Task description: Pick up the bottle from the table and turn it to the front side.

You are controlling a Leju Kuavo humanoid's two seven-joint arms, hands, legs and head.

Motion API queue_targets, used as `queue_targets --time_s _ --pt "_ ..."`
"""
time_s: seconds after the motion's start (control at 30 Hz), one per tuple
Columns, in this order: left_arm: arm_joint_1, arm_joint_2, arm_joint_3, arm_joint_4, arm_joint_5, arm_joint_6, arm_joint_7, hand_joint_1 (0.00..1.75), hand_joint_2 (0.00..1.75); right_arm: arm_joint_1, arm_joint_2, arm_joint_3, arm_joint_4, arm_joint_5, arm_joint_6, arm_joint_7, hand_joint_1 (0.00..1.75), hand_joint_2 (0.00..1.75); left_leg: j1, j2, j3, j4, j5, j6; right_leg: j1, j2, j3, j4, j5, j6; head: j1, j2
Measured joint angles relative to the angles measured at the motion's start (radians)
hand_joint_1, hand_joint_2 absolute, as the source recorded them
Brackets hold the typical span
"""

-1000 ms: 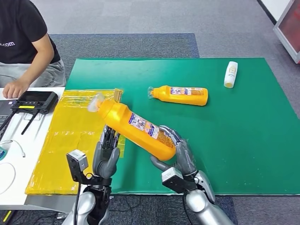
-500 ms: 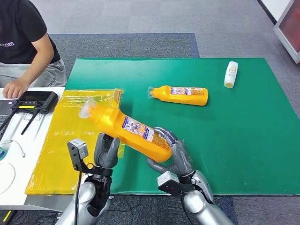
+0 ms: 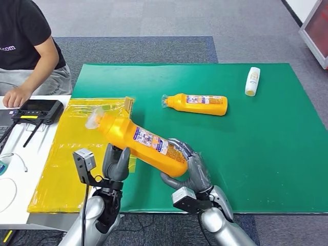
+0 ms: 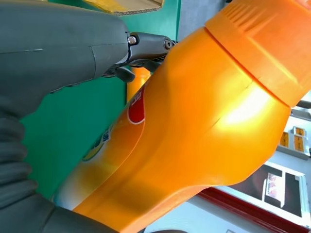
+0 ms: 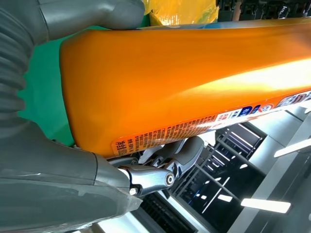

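I am looking over a green mat (image 3: 240, 154) that is covering most of the table, with a yellow plastic sheet (image 3: 69, 154) lying on its left part. A second orange bottle (image 3: 197, 104) is lying on its side in the far middle of the mat, and a small white bottle (image 3: 252, 81) is lying far to the right, both well apart from my hands. At the far left a person (image 3: 27, 48) is sitting with a hand (image 3: 13, 96) resting beside a black controller (image 3: 37, 110) on a white surface. The orange bottle (image 3: 141, 143) I am working with is being held off the mat, tilted, its clear cap pointing far-left over the yellow sheet and its base near-right. My right hand (image 3: 191, 171) is grasping that base, thumb under it and fingers wrapped over the top. My left hand (image 3: 115, 164) is sitting under the bottle's neck end, fingers raised against its underside; from these views I cannot tell whether it is actually closing on the bottle or merely touching it.
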Motion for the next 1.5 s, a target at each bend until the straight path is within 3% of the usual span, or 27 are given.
queue_targets --time_s 0.03,0.17,0.2,0.27,0.3,0.33,0.4,0.53,0.57,0.67,0.7,0.8,0.93,1.2,1.27,1.33,1.4,1.5 --pt "-0.004 0.000 0.000 0.000 0.002 -0.002 0.001 1.75 1.75 -0.001 0.000 0.000 0.000 -0.001 0.000 -0.001 1.75 1.75 0.000 0.000 0.000 0.000 0.000 0.000 0.000 0.000 0.000 0.000 0.000 0.000 0.000 0.000" --pt "-0.024 0.000 0.000 0.000 0.015 -0.007 0.006 1.73 1.75 -0.009 0.000 0.002 0.000 -0.007 0.000 -0.007 1.75 1.75 0.000 0.000 0.000 0.000 0.000 0.000 0.000 0.000 0.000 0.000 0.000 0.000 0.000 0.000" --pt "-0.030 0.000 0.000 0.001 0.020 -0.009 0.009 1.51 1.75 -0.013 0.000 0.002 0.000 -0.008 0.000 -0.007 1.75 1.75 0.000 0.000 0.000 0.000 0.000 0.000 0.000 0.000 0.000 0.000 0.000 0.000 0.000 0.000" --pt "-0.042 0.000 0.000 0.002 0.030 -0.012 0.015 0.76 1.75 -0.023 0.000 0.002 0.001 -0.010 0.000 -0.008 1.75 1.75 0.000 0.000 0.000 0.000 0.000 0.000 0.000 0.000 0.000 0.000 0.000 0.000 0.000 0.000" --pt "-0.049 0.000 0.000 0.003 0.036 -0.014 0.018 0.78 1.75 -0.029 0.000 0.002 0.002 -0.011 0.000 -0.008 1.75 1.75 0.000 0.000 0.000 0.000 0.001 0.000 0.000 0.000 0.000 0.000 0.000 0.000 0.000 0.000" --pt "-0.058 0.000 0.000 0.005 0.046 -0.014 0.022 0.99 1.75 -0.035 0.000 0.003 0.003 -0.011 0.001 -0.008 1.75 1.75 0.000 0.000 0.000 0.000 0.001 0.000 0.000 0.000 0.000 0.000 0.000 0.000 0.000 0.000" --pt "-0.076 -0.001 0.002 0.009 0.069 -0.012 0.031 1.75 1.75 -0.046 0.000 0.007 0.005 -0.012 0.004 -0.009 1.75 1.75 0.000 0.000 0.000 0.000 0.001 0.000 0.000 0.000 0.000 0.000 0.000 0.000 0.000 0.000" --pt "-0.108 -0.005 0.004 0.020 0.086 0.000 0.036 1.74 1.75 -0.062 0.001 0.018 0.010 -0.019 0.007 -0.011 1.75 1.75 0.000 0.000 0.000 0.000 0.001 0.000 0.000 0.000 0.000 0.000 0.001 -0.001 0.000 0.000" --pt "-0.114 -0.006 0.004 0.023 0.086 0.001 0.036 1.40 1.75 -0.064 0.002 0.020 0.012 -0.021 0.006 -0.012 1.75 1.75 0.000 0.000 0.000 0.000 0.001 0.000 0.000 0.000 0.000 0.000 0.001 -0.001 0.000 0.000" --pt "-0.129 -0.006 0.004 0.033 0.080 -0.006 0.036 0.10 1.75 -0.071 0.003 0.025 0.016 -0.027 0.004 -0.015 1.75 1.75 0.000 0.000 0.000 0.000 0.001 0.000 0.000 0.000 0.000 0.000 0.001 -0.001 0.000 0.000" --pt "-0.133 -0.006 0.003 0.037 0.077 -0.016 0.036 0.00 1.75 -0.074 0.004 0.025 0.018 -0.027 0.004 -0.015 1.75 1.75 0.000 0.000 0.000 0.000 0.001 0.000 0.000 0.000 0.000 0.000 0.001 -0.001 0.000 0.000" --pt "-0.150 -0.004 -0.002 0.045 0.062 -0.055 0.036 0.00 1.75 -0.081 0.004 0.030 0.023 -0.028 0.010 -0.019 1.75 1.75 0.000 0.000 0.000 0.000 0.001 0.000 0.000 0.000 0.000 0.000 0.001 -0.001 0.000 0.000" --pt "-0.166 -0.001 -0.005 0.050 0.033 -0.065 0.033 0.00 0.00 -0.087 0.005 0.035 0.027 -0.030 0.012 -0.025 1.75 1.75 0.000 0.000 0.000 0.000 0.001 0.000 0.000 0.000 0.000 0.000 0.001 -0.001 0.000 0.000" --pt "-0.193 0.019 -0.017 0.055 -0.145 0.019 0.012 0.00 0.00 -0.095 0.010 0.041 0.035 -0.039 0.014 -0.035 1.75 1.75 0.000 0.000 0.000 0.000 0.001 -0.001 0.000 0.000 0.000 0.000 0.001 -0.001 0.000 0.000" --pt "-0.198 0.025 -0.023 0.056 -0.178 0.042 0.012 0.00 0.87 -0.098 0.012 0.042 0.039 -0.041 0.014 -0.036 1.75 1.75 0.000 0.000 0.000 0.000 0.001 -0.001 0.000 0.000 -0.001 0.000 0.001 -0.001 0.000 0.000" --pt "-0.203 0.030 -0.026 0.057 -0.185 0.047 0.012 0.85 1.75 -0.100 0.014 0.043 0.043 -0.043 0.014 -0.037 1.75 1.75 0.000 0.000 0.000 0.000 0.001 -0.001 0.000 0.000 -0.001 0.000 0.001 -0.001 0.000 0.000" --pt "-0.207 0.033 -0.028 0.059 -0.182 0.043 0.012 1.72 1.75 -0.100 0.016 0.044 0.048 -0.045 0.014 -0.037 1.75 1.75 0.000 0.000 0.000 0.000 0.001 -0.001 0.000 0.000 -0.001 0.000 0.001 -0.001 0.000 0.000" --pt "-0.209 0.033 -0.029 0.060 -0.177 0.041 0.006 1.75 1.75 -0.100 0.017 0.045 0.058 -0.049 0.014 -0.037 1.75 1.75 0.000 0.000 0.000 0.000 0.001 -0.001 0.000 0.000 -0.001 0.000 0.001 -0.001 0.000 0.000"
